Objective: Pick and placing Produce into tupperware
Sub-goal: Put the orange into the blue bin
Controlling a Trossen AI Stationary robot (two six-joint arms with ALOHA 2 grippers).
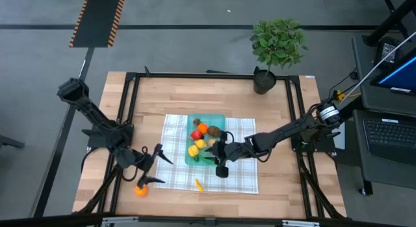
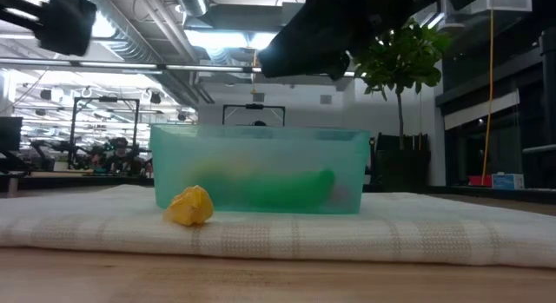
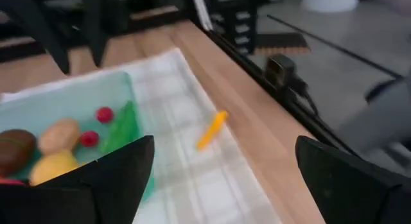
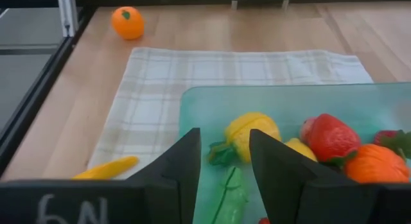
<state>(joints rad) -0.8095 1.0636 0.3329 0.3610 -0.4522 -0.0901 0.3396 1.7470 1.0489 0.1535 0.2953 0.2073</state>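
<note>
The tupperware [image 1: 221, 120] is set on the checked cloth [image 1: 240, 172] with most produce [image 1: 197, 134] inside; an orange [image 1: 140, 190] is left on bare wood. The left gripper [image 1: 154, 167] is spread wide and empty beside the cloth's edge. The right gripper [image 4: 223, 161] is held narrow over the container, seemingly gripping nothing.

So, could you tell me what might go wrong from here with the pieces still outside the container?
The small round orange fruit sits on bare wood beside the open left gripper, near the table edge; a nudge could roll it off. The slim yellow-orange piece lies flat on the white-and-beige checked cloth, so fingers might snag fabric. The right gripper hovers at the shallow translucent teal plastic container and could shove it.
</note>
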